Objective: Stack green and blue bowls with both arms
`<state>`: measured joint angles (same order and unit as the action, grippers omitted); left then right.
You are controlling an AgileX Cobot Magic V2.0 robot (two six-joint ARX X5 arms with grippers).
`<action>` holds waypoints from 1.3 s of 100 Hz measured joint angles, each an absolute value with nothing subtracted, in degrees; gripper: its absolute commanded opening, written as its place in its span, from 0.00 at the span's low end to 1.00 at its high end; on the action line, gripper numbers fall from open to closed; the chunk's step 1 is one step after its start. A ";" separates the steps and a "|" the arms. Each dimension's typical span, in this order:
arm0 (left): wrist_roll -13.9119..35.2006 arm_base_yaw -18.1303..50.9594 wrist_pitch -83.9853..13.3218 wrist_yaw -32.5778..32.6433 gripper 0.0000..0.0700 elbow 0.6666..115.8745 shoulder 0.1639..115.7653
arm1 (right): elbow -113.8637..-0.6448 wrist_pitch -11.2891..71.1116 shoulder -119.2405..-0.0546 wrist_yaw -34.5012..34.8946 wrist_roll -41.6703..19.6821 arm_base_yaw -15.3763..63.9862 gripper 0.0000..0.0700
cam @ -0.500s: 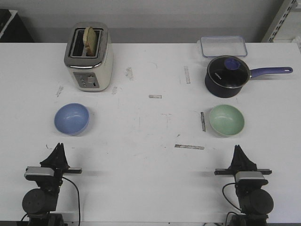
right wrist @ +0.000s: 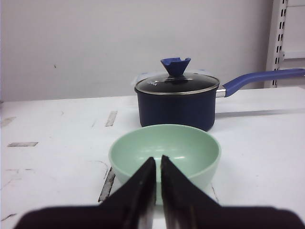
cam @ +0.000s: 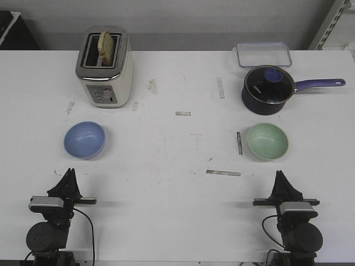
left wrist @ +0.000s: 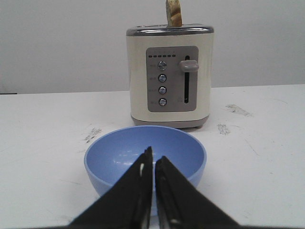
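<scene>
Front view: both arms sit low at the frame's bottom corners, left gripper (cam: pixel 69 176) below the blue bowl (cam: pixel 84 139), right gripper (cam: pixel 280 178) below the green bowl (cam: pixel 267 141), unchanged from a half-second earlier. Wrist views: each gripper's jaws are closed, empty, short of its bowl on the counter (cam: pixel 177 155).

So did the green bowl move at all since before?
No. The green bowl sits in the same spot, just in front of the saucepan.
</scene>
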<state>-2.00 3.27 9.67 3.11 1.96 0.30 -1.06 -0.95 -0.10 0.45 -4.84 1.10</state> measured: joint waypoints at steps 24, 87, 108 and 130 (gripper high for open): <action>-2.00 3.27 9.67 3.11 0.00 1.96 0.30 | -8.56 3.60 -5.98 0.36 -2.66 1.08 0.01; -2.00 3.27 9.67 3.11 0.00 1.96 0.30 | -34.72 28.80 -43.70 0.47 -1.89 1.08 0.01; -2.00 3.27 9.67 3.11 0.00 1.96 0.30 | -45.01 33.23 -54.48 1.85 -2.90 0.73 0.01; -2.00 3.27 9.67 3.11 0.00 1.96 0.30 | -55.24 40.82 -64.62 2.24 -8.73 -1.02 0.07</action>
<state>-2.00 3.27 9.67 3.11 1.96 0.30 -55.24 40.82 -64.62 2.24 -8.73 -1.02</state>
